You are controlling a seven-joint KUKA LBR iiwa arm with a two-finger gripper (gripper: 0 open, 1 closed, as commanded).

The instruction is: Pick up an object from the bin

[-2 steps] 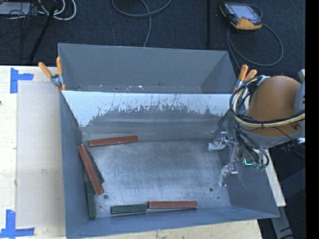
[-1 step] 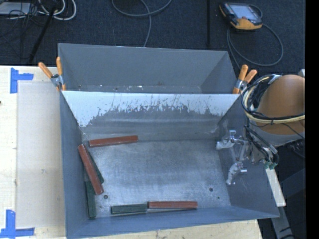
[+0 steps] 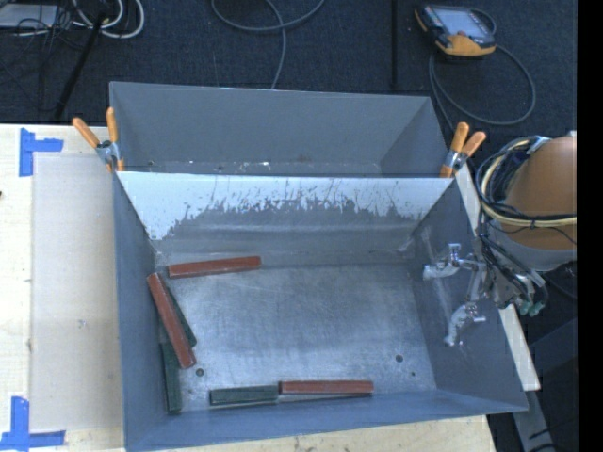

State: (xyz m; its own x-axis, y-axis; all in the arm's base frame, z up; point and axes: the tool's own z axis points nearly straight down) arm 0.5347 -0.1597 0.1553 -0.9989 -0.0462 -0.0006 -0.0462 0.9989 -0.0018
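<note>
thin red-brown bars [image 3: 214,266], dark green bars [image 3: 243,395]

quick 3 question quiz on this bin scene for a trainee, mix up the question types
1. How many reddish-brown sticks lie in the bin?
2. True or false: the gripper has a stick between its fingers.
3. Where is the gripper? A) by the bin's right wall B) over the middle of the floor C) by the left wall

Key
1. Three: one at the rear left, one along the left wall, one at the front.
2. False: its fingers are open, with nothing between them.
3. A
</note>
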